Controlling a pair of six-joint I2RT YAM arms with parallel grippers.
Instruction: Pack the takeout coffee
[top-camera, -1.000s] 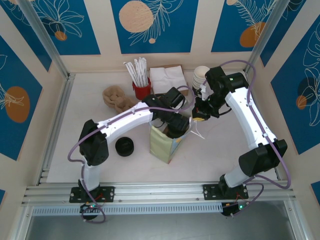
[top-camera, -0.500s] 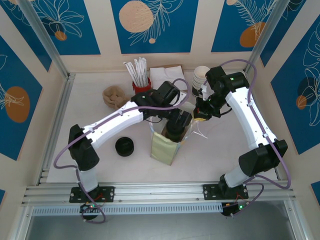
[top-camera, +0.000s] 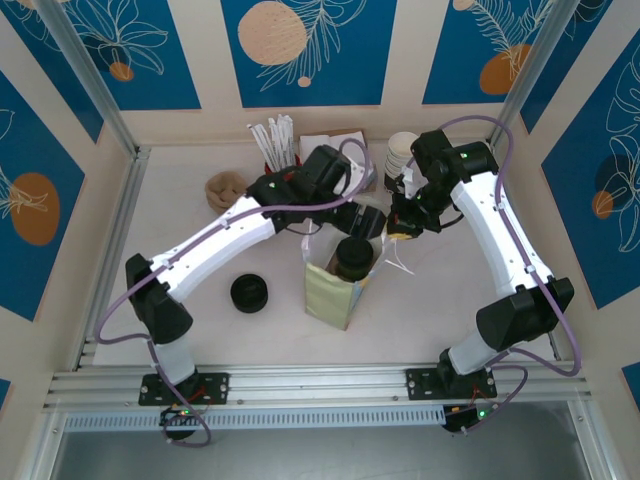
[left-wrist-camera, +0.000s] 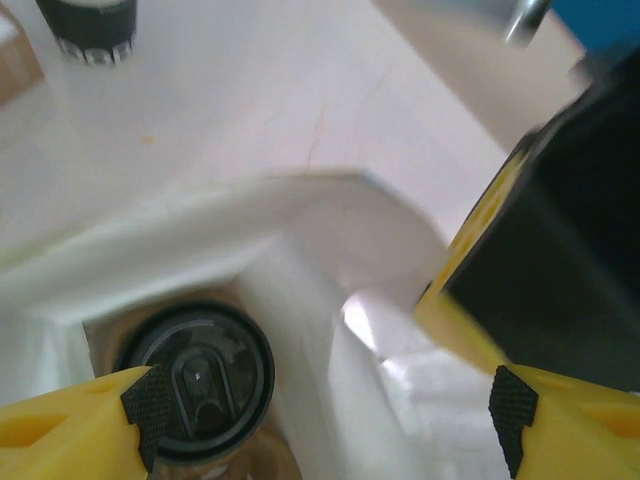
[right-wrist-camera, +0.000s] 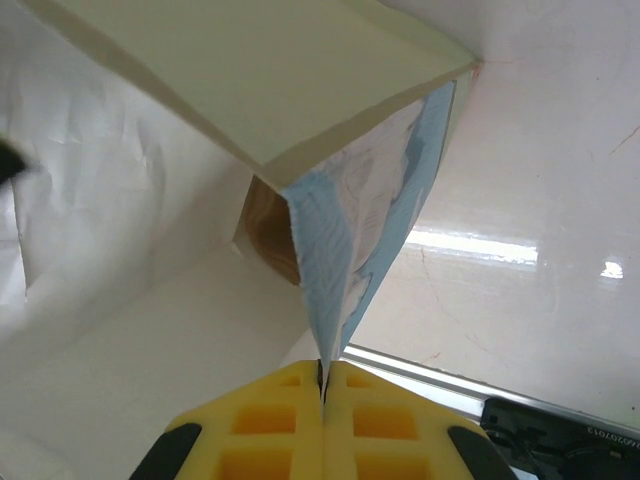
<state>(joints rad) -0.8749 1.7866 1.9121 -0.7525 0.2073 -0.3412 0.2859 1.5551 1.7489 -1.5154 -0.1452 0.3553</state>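
Lifting back from the paper bag (top-camera: 325, 292), the left gripper (left-wrist-camera: 330, 415) has let go, and its fingers stand apart above the coffee cup (top-camera: 353, 258). The cup sits upright inside the bag, whose rim the right gripper (right-wrist-camera: 322, 385) pinches tight. Its black domed lid shows, the sides mostly hidden. It looks light, thin-walled and spill-prone, best held around the body below the lid.

Blue wall panels (top-camera: 350, 80) with orange discs, perhaps leaf-patterned, surround a pale table (top-camera: 250, 335).
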